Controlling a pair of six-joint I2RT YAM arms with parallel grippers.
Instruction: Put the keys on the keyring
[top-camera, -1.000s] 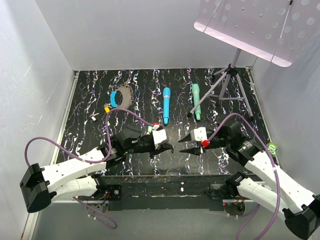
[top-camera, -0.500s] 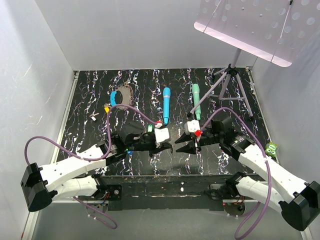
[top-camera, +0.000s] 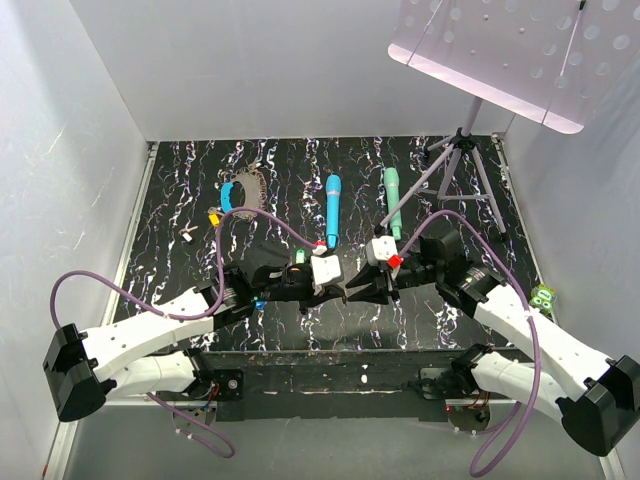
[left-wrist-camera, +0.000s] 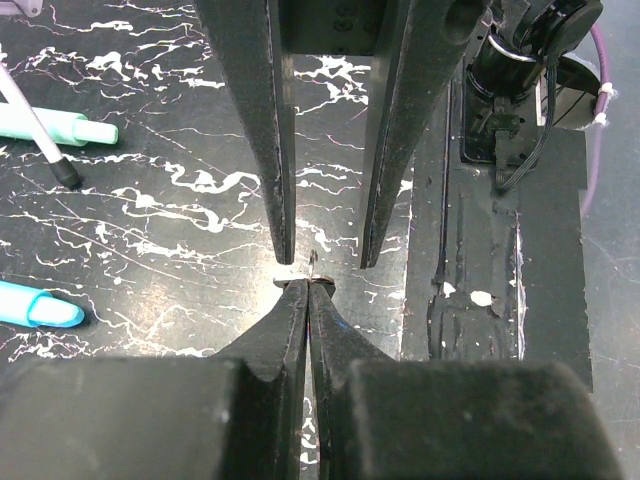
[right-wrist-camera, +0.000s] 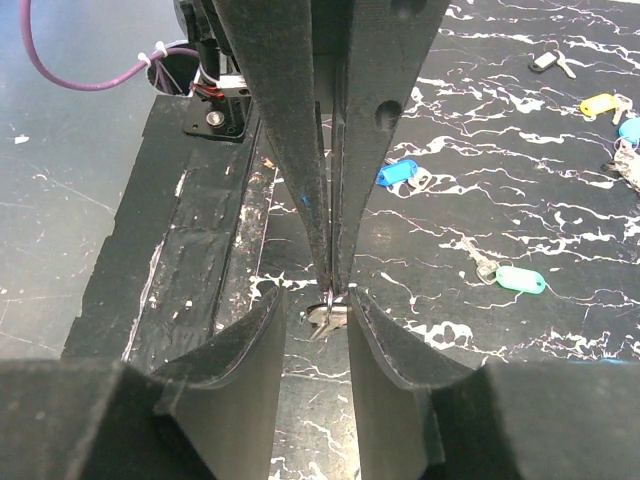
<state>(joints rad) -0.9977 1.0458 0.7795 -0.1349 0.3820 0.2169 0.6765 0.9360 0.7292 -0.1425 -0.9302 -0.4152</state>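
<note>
Right claw (top-camera: 353, 291) nearer left claw (top-camera: 339, 293)

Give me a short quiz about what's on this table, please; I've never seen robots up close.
1. True or false: the left pincer is wide open.
2. Which lies closest to the keyring: A the yellow key, B the teal wand, C the tripod?
3. Fill in: the open right pincer straddles the left pincer's ____.
Key: 1 false, it is shut on a small metal ring. 2 A. 3 tips.
</note>
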